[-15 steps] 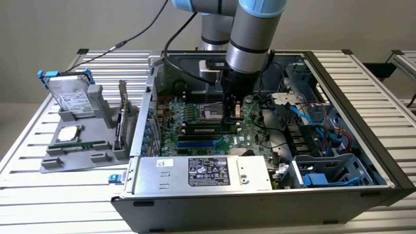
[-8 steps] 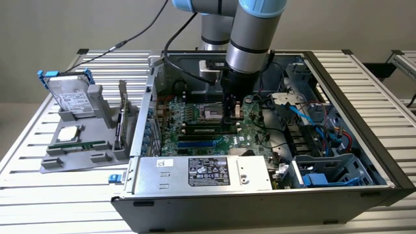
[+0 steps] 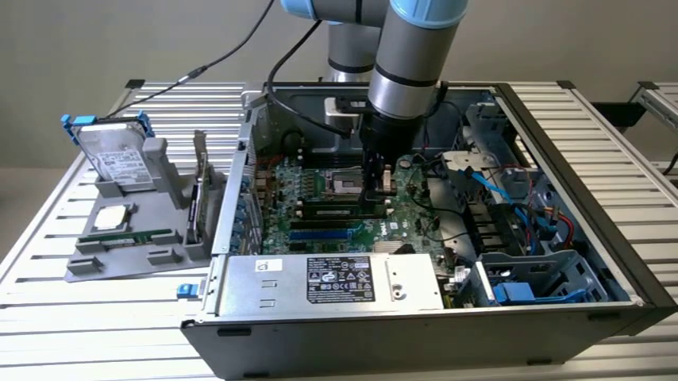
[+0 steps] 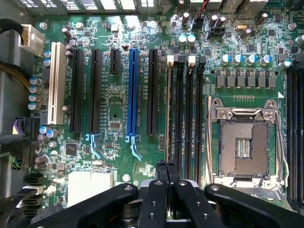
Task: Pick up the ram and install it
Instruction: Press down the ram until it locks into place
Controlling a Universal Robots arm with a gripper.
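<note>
The gripper [image 4: 166, 166], fingers pressed together, is bearing down on the ram [image 4: 169, 114], which is standing edge-up in a memory slot beside the empty processor socket [image 4: 243, 147] on the motherboard [image 4: 114, 137]. Off-centre pressure is risking an uneven seat or unlatched clips, judging by the narrow contact.
</note>
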